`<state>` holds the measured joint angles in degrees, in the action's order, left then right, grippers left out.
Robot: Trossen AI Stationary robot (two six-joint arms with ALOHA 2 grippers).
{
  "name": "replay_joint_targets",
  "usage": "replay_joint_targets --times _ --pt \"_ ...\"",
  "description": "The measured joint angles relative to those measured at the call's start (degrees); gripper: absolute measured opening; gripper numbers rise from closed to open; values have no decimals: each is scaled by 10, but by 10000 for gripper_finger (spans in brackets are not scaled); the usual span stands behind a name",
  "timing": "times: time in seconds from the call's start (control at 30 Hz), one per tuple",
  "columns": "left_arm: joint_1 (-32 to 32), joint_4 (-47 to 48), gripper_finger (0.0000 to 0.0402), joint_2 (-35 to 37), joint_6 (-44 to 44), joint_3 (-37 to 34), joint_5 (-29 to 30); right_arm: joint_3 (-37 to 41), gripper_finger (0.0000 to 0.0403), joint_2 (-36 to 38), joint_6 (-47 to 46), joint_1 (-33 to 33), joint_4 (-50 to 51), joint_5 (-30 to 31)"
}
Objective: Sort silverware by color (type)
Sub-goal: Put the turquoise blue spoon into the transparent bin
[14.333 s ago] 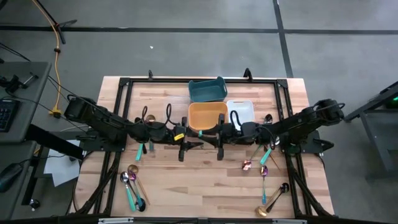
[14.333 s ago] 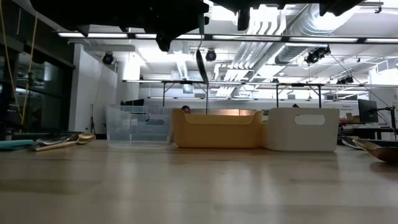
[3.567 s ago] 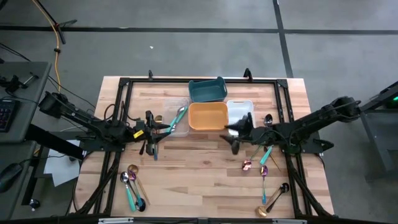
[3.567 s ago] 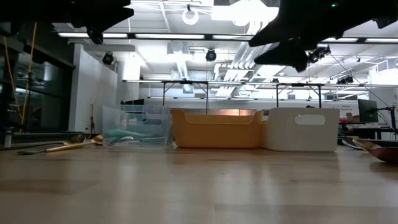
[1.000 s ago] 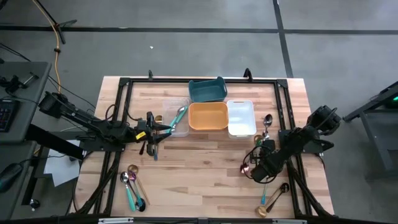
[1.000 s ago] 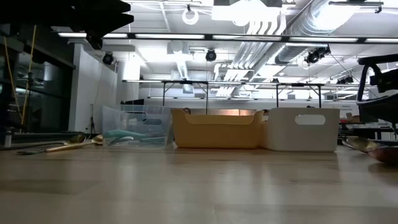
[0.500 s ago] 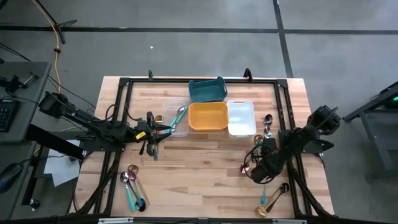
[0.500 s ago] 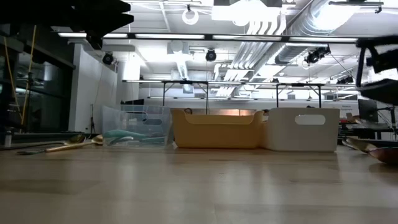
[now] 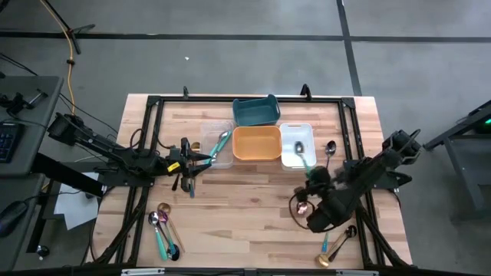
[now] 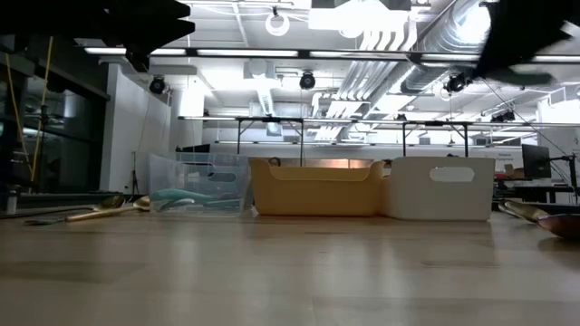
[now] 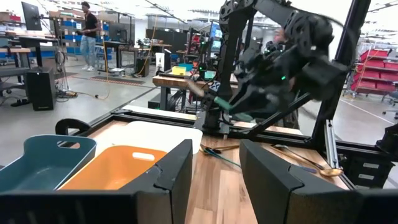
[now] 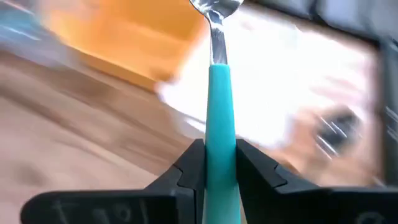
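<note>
**Teal spoon pinched and in the air**

Behind the wooden table [image 9: 253, 184] stretched a bright workshop of benches and racks. My right gripper [image 12: 214, 163] was pressed onto the teal-handled spoon [image 9: 301, 156], pinching it low on the handle, with the silver bowl pointing ahead over the white tray [image 9: 305, 132]. I judged it light, stiff and slick, so a mid-handle pinch seemed safest against swivelling.

Beyond that pincer stood four trays: white, orange [image 9: 256, 143], dark teal [image 9: 255, 111] and clear [image 9: 217, 143], the clear one already holding two teal spoons [image 9: 220, 142]. Beside and behind the pincer I counted about five loose pieces, including a dark spoon [image 9: 331, 147], a pink one [image 9: 302, 207] and a gold one [image 9: 323, 261].

My left gripper [image 9: 189, 175] waited spread and empty near the clear tray, with roughly four pieces [image 9: 163, 226] behind it.
</note>
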<state>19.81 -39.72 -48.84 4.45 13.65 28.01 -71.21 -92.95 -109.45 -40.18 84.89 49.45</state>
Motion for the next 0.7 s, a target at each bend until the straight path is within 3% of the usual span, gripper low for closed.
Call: replay_joint_targets --times 0.13,0.37,0.5,0.7 --pt "0 -3 126 0 0 0 0 -22 60 0 126 14 -85 79" --pt "0 -13 126 0 15 0 0 7 60 0 388 74 -320 88" --pt "0 -13 126 0 21 0 -20 32 60 0 579 122 -491 36" --pt "0 -13 126 0 24 0 -34 76 60 0 852 197 -782 -112"
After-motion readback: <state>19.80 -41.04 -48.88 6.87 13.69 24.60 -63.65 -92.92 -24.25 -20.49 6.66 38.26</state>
